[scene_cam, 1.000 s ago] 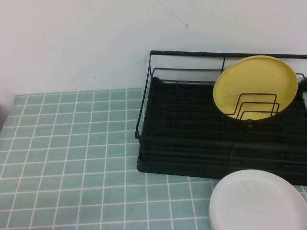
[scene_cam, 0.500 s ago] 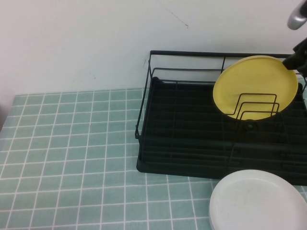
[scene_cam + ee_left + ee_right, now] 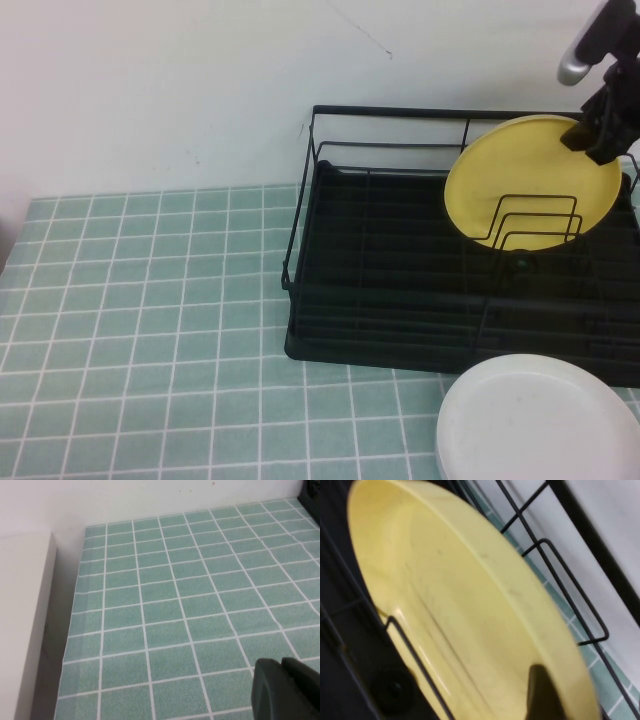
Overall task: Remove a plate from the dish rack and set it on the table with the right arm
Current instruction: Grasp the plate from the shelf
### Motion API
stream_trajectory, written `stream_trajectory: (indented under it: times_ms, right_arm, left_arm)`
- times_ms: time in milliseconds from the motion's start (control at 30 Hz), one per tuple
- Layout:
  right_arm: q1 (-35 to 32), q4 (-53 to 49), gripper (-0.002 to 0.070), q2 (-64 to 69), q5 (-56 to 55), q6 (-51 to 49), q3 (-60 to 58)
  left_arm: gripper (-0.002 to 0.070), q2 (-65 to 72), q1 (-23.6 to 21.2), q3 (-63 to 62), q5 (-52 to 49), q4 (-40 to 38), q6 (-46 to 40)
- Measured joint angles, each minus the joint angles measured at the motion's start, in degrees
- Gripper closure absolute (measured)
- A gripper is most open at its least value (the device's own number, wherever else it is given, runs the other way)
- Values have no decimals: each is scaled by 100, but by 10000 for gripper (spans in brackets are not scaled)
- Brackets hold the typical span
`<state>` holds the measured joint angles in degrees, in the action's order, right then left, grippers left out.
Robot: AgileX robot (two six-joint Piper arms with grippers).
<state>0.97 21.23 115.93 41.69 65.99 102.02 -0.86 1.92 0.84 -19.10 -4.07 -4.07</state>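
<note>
Upright between the wire dividers at the right end of the dish rack (image 3: pixel 400 250) stands the plate (image 3: pixel 530 180), its face tilted toward me and its upper rim about level with the top rail. It looks like matte plastic, so I judge it light and stiff, unlikely to break, though the smooth rim could slip if I pinch it shallowly. That upper right edge is the only free part and the place to take hold, one finger on each face.

My right gripper (image 3: pixel 598 140) hovers at that edge. Its jaws appear spread and hold nothing; in the right wrist view one dark fingertip (image 3: pixel 542 692) lies over the inner face near the rim, but I cannot tell whether it touches.

My left gripper (image 3: pixel 287 690) hangs over the table (image 3: pixel 150 330), well away from the rack; I cannot tell its state.

A white plate (image 3: pixel 535 420) lies flat just in front of the rack.
</note>
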Motion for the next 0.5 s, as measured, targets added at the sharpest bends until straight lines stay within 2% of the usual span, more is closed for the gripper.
stream_trajectory:
  times_ms: [233, 300, 367, 500]
  right_arm:
    - [0, 0, 293, 158, -29, 127, 29]
    - [0, 0, 314, 158, -29, 127, 29]
    - [0, 0, 367, 158, -29, 127, 29]
    - [0, -17, 552, 158, 11, 220, 29]
  left_arm:
    - [678, 0, 0, 0, 0, 0, 0]
    - [678, 0, 0, 0, 0, 0, 0]
    - [678, 0, 0, 0, 0, 0, 0]
    - [678, 0, 0, 0, 0, 0, 0]
